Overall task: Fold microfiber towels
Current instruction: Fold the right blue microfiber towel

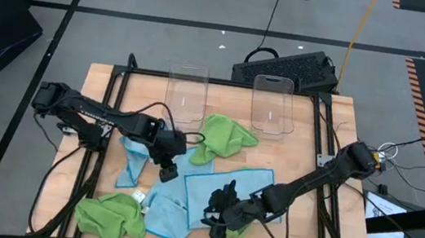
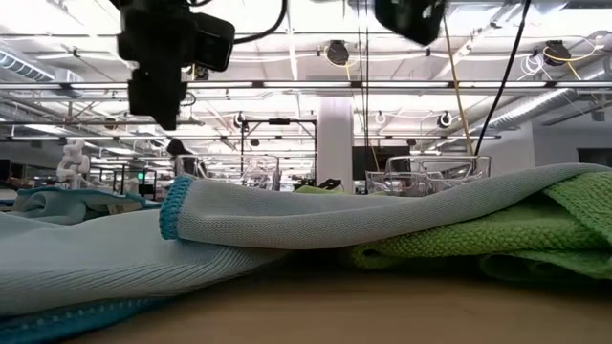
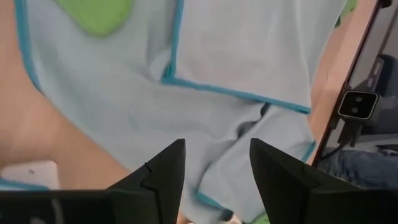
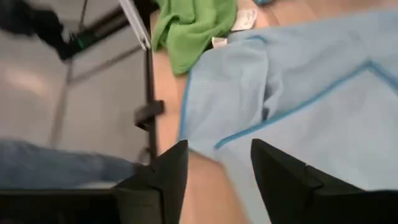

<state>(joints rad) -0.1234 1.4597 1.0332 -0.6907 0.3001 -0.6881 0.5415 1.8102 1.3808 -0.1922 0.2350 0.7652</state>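
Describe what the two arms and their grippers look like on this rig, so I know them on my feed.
Both are slim black jointed arms with black cables looped alongside. The left gripper and right gripper are black too, each ending in two dark wedge-shaped fingers tapering to a point. The right arm's base carries pale wiring. No markings show.

Two bins (image 1: 186,93) (image 1: 272,102) side by side at surface (image 1: 307,148) far edge. One towel (image 1: 222,136) between them, nearer. Spread towel (image 1: 224,188) centre-front, overlapping another (image 1: 168,210) (possibly tucked under). Bunched towel (image 1: 110,214) front-left corner.
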